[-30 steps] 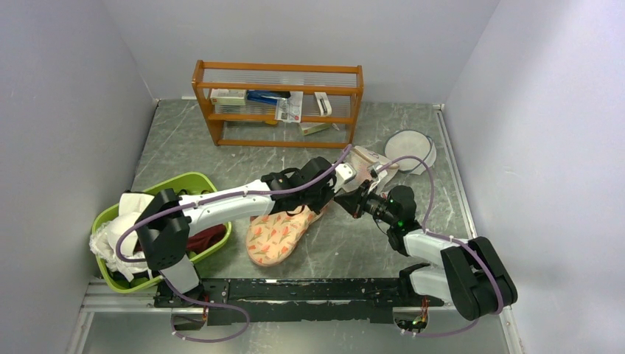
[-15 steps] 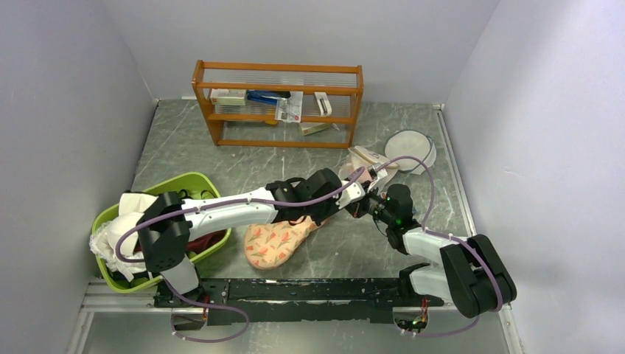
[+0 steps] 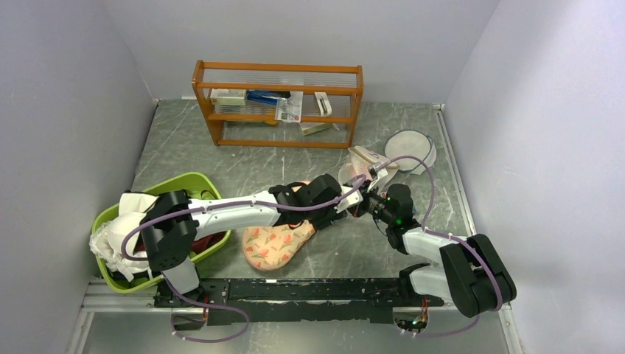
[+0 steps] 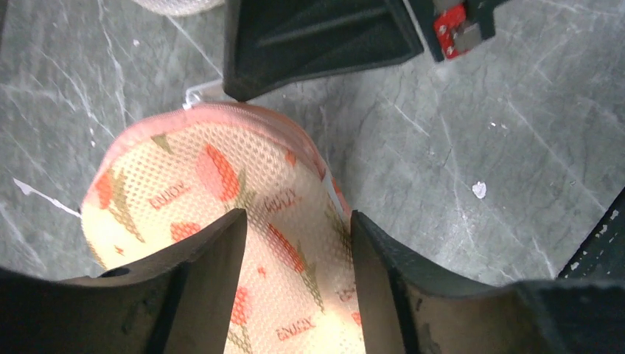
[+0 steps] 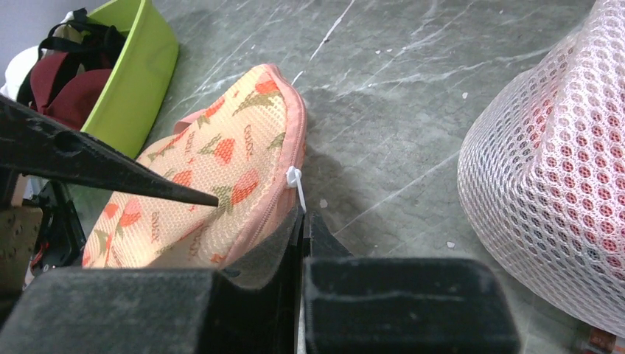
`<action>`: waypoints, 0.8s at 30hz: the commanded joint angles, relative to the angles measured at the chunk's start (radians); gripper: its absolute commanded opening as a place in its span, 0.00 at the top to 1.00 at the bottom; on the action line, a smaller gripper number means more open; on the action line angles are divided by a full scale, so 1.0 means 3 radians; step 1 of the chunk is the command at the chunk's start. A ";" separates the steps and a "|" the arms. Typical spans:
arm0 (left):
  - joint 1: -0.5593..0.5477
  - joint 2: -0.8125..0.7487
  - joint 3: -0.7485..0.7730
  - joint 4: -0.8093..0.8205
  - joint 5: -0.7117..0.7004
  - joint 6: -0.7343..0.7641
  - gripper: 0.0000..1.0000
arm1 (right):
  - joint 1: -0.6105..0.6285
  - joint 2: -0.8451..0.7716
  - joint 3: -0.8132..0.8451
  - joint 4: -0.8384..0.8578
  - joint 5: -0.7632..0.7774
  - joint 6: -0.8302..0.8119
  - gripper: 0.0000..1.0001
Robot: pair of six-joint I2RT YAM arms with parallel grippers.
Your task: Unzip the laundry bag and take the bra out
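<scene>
The peach-pink, flower-print laundry bag lies on the table, its zipped end held up, in front of the arms. My left gripper is open, its fingers spread over the bag's right lobe, with mesh between them. In the left wrist view the gripper sits just above the fabric. My right gripper is shut on the white zip pull at the bag's pink zipped edge. It is right next to the left gripper in the top view. The bra is hidden.
A green basket with a maroon garment and white cloths stands at the left. A wooden shelf is at the back. A white mesh dome bag sits close to the right of the right gripper. A round white mesh disc lies behind.
My left gripper has come down and toward the near edge onto the bag's right lobe. The bag has slid slightly toward the near left. The right gripper has barely moved.
</scene>
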 commanded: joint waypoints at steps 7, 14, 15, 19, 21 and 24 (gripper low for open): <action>-0.0059 -0.0605 -0.0319 -0.0068 0.0176 -0.1038 0.14 | -0.0002 0.0145 0.0015 0.0282 0.0060 -0.0050 1.00; -0.0204 -0.1321 -0.1358 0.0625 0.0525 -0.2509 0.20 | 0.0006 0.0162 0.0040 0.0253 0.0060 -0.0083 1.00; -0.0251 -0.1356 -0.1456 0.0696 0.0492 -0.2629 0.20 | 0.0007 0.0170 0.0045 0.0256 0.0044 -0.0086 1.00; -0.0304 -0.1260 -0.1576 0.0562 0.0246 -0.2827 0.16 | 0.0015 0.0188 0.0068 0.0228 0.0040 -0.0112 1.00; -0.0302 -0.1129 -0.1471 0.0343 0.0126 -0.2855 0.13 | 0.0016 0.0174 0.0083 0.0165 0.0077 -0.0140 1.00; -0.0243 -0.0982 -0.1383 0.0147 -0.0061 -0.2869 0.07 | 0.0018 0.0180 0.0092 0.0166 0.0054 -0.0141 1.00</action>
